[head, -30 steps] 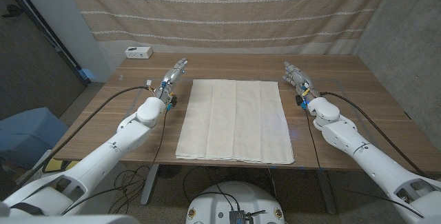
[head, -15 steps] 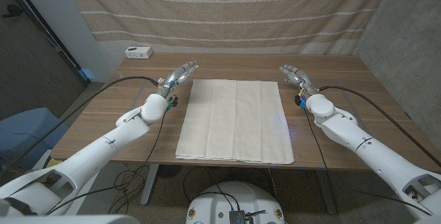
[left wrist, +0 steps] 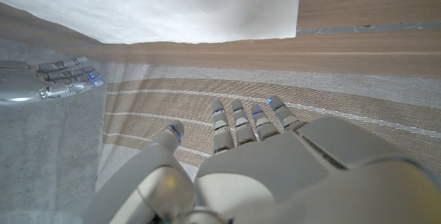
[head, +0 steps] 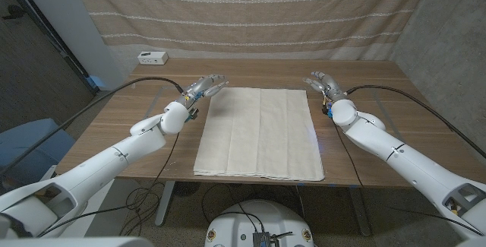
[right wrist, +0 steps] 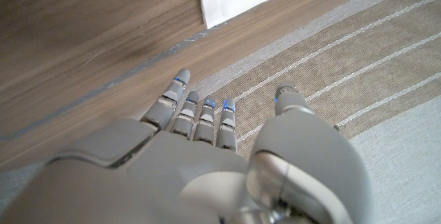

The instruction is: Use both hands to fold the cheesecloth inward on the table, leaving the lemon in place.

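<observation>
Now both arms have swung inward: the left hand (head: 206, 87), upper left of centre, and the right hand (head: 321, 83), upper right, reach toward the far corners of the cheesecloth (head: 258, 131), fingers spread, holding nothing. That suggests corner grasps come next. Count: one cheesecloth lying flat at mid-frame on the table (head: 395, 110), two hands, one small white box (head: 153, 58); no lemon visible.

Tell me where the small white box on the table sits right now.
In the head view the small white box sits at the wooden table's far left corner, beyond the left hand.
</observation>
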### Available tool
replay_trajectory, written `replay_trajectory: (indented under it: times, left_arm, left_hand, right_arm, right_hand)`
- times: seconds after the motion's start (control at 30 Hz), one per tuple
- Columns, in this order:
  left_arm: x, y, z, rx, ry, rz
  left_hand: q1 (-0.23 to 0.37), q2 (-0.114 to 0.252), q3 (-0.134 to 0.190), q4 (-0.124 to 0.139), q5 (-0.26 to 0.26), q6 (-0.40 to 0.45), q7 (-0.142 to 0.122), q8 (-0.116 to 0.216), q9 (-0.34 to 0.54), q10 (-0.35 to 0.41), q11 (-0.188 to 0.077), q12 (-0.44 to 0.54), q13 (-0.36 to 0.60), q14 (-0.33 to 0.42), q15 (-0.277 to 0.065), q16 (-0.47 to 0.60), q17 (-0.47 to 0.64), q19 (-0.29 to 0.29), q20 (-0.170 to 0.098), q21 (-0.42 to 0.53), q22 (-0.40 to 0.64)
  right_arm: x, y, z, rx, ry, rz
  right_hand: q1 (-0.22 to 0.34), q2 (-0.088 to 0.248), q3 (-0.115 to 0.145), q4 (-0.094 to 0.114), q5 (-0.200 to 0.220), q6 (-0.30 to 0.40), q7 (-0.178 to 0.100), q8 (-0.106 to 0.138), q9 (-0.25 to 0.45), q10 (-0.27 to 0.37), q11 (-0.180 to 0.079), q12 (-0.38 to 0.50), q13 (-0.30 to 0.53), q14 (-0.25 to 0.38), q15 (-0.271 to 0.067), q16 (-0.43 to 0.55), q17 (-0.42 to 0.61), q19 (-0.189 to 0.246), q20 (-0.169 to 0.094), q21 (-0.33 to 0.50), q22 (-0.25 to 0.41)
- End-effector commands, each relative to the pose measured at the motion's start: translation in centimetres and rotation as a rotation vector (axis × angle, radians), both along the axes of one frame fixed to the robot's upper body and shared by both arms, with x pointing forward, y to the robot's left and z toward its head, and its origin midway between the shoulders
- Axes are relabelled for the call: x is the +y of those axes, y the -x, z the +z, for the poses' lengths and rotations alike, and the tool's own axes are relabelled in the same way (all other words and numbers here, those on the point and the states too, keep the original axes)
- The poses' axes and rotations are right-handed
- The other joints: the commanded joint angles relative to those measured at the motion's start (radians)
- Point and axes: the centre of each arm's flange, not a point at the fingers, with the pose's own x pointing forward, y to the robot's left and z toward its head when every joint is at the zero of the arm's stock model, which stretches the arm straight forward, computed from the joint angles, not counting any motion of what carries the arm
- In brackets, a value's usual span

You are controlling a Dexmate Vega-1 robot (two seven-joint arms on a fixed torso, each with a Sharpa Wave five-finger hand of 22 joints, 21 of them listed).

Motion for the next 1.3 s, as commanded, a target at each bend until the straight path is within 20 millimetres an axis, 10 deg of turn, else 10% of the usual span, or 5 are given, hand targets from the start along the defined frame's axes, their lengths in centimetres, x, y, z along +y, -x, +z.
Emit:
replay_trajectory:
  times: [0.03, 0.63, 1.3]
  left_arm:
    - [-1.2, 0.2, -0.8, 0.025, -0.148, 0.051]
    - [-1.1, 0.4, -2.1, 0.099, -0.217, 0.083]
    - [-0.2, 0.9, -3.4, 0.169, -0.250, 0.105]
  left_hand:
    - [0.011, 0.025, 0.014, -0.001, -0.002, 0.011, -0.009, 0.003, 0.005, 0.014, 0.001, 0.003, 0.002, 0.010, -0.012, 0.002, -0.001, -0.039, 0.005, -0.002, 0.002]
    - [0.009, 0.025, 0.030, 0.005, -0.006, 0.073, 0.012, 0.002, 0.006, 0.084, -0.001, 0.011, 0.003, 0.062, -0.022, 0.008, -0.001, -0.006, 0.026, -0.003, 0.002]
    - [0.027, 0.036, 0.061, -0.011, -0.012, 0.150, 0.046, 0.005, 0.007, 0.118, 0.002, 0.003, 0.004, 0.065, -0.031, -0.006, -0.005, -0.006, 0.031, -0.018, 0.002]
  right_arm:
    - [1.5, 0.1, 1.0, -0.003, 0.155, -0.124]
    - [4.1, -1.3, 1.5, 0.103, 0.345, -0.234]
    - [5.6, -2.9, -0.1, 0.206, 0.472, -0.348]
  right_hand:
    - [0.012, 0.002, 0.003, -0.009, -0.001, 0.007, 0.007, 0.000, 0.004, 0.011, 0.012, 0.007, 0.007, 0.015, -0.021, 0.008, 0.010, 0.028, -0.017, 0.007, 0.005]
    - [0.001, -0.019, -0.020, -0.015, 0.013, 0.049, -0.012, -0.001, 0.009, -0.024, 0.007, 0.002, 0.026, -0.096, -0.024, -0.018, 0.034, -0.112, -0.008, -0.034, 0.005]
    - [0.055, -0.023, -0.012, -0.042, 0.040, 0.108, -0.023, 0.012, 0.011, -0.003, -0.005, 0.024, 0.033, -0.074, -0.042, 0.005, 0.042, -0.116, 0.001, -0.020, 0.003]
